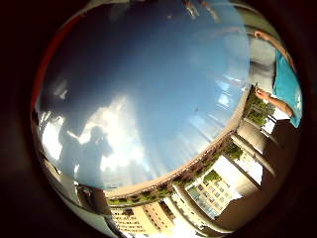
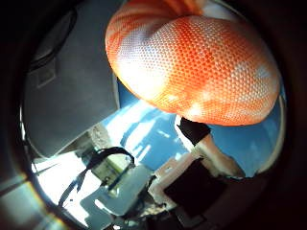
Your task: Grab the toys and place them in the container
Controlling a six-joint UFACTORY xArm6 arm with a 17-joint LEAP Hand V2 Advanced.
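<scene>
An orange and white plush toy (image 2: 192,62) with a fine mesh skin fills much of the thumb side view, very close to the palm. My right hand (image 2: 201,167) shows as white and black parts below it. One black-tipped finger (image 2: 193,130) curls up against the toy's underside. A blue surface (image 1: 148,84) lies under the toy and fills the little finger side view, with a figure's shadow on it. No container is clearly recognisable.
A grey flat-sided object (image 2: 72,86) stands beside the toy at the blue surface's edge. A thin red strip (image 1: 45,64) runs along the blue surface's far side. Buildings and trees (image 1: 208,183) lie beyond the surface.
</scene>
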